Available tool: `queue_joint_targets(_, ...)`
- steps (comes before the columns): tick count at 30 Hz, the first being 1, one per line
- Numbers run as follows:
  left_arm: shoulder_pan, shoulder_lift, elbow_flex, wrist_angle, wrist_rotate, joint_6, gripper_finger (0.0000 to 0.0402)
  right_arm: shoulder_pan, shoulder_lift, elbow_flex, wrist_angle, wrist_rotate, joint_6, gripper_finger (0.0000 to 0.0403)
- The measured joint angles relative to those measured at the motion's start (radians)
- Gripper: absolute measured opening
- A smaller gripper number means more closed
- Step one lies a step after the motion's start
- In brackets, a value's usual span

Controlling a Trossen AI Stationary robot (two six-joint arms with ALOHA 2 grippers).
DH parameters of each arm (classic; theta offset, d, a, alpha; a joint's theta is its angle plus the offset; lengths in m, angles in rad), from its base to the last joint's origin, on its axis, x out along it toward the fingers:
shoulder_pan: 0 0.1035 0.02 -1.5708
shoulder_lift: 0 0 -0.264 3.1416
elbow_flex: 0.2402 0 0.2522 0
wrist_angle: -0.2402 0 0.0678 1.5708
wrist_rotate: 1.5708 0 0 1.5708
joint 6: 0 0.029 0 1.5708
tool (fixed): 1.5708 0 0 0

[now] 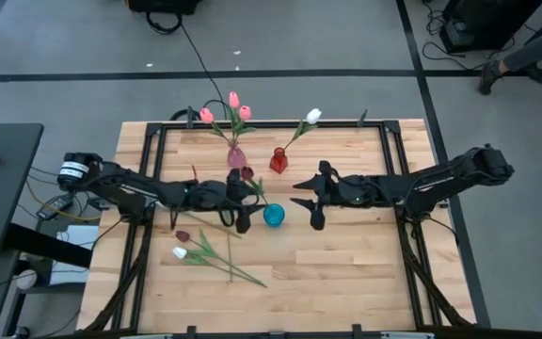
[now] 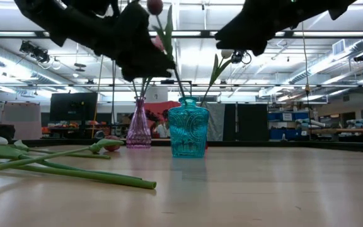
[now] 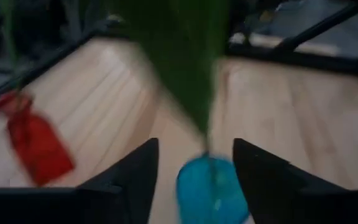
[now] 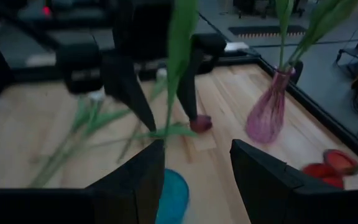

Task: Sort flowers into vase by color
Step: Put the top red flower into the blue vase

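Surface: pale wooden table (image 1: 346, 273) with a black frame along its edges; grey floor around it, and a workshop hall behind it in the low view.
Left gripper (image 1: 244, 209): over the middle of the table, just beside the blue vase (image 1: 274, 216). In its wrist view the two dark fingers (image 3: 135, 177) stand apart on either side of the blue vase's mouth — a green stem and leaf rise between them, with no visible clamp on the stem.
Right gripper (image 1: 315, 204): on the other side of the blue vase, fingers (image 4: 138, 180) apart with the vase's rim low between them; nothing held.
Maroon tulip (image 1: 247, 173): stem down in the blue vase, head up beside the left gripper.
Pink vase (image 1: 237, 156): near the far edge, holding three pink tulips (image 1: 233, 105).
Red vase (image 1: 278, 160): just beside the pink one, holding one white tulip (image 1: 313, 116).
Loose flowers (image 1: 205, 252): lying flat on the near left part of the table — a white head and a maroon head show, stems crossing.
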Motion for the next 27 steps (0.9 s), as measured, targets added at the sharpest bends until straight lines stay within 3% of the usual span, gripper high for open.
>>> queue_joint_targets(4, -0.005, -0.070, -0.001, -0.243, -0.012, -0.110, 0.0240, -0.009, -0.050, 0.000, -0.074, 0.000, -0.104, 0.0194)
queue_joint_targets(11, -0.082, -0.143, 0.000, -0.574, -0.006, -0.460, 0.0231, -0.077, -0.213, -0.004, -0.213, 0.001, -0.212, 0.0194)
queue_joint_targets(16, -0.177, -0.133, 0.000, -0.787, 0.004, -0.791, 0.0220, -0.103, -0.292, -0.112, -0.111, 0.001, -0.155, 0.0194)
queue_joint_targets(23, -0.225, -0.044, 0.000, -0.784, -0.056, -1.042, 0.0203, -0.099, -0.267, -0.293, 0.196, 0.000, -0.143, 0.0194)
queue_joint_targets(27, -0.225, 0.030, 0.000, -0.754, -0.051, -1.099, 0.0189, -0.091, -0.230, -0.338, 0.241, -0.031, -0.144, 0.0194)
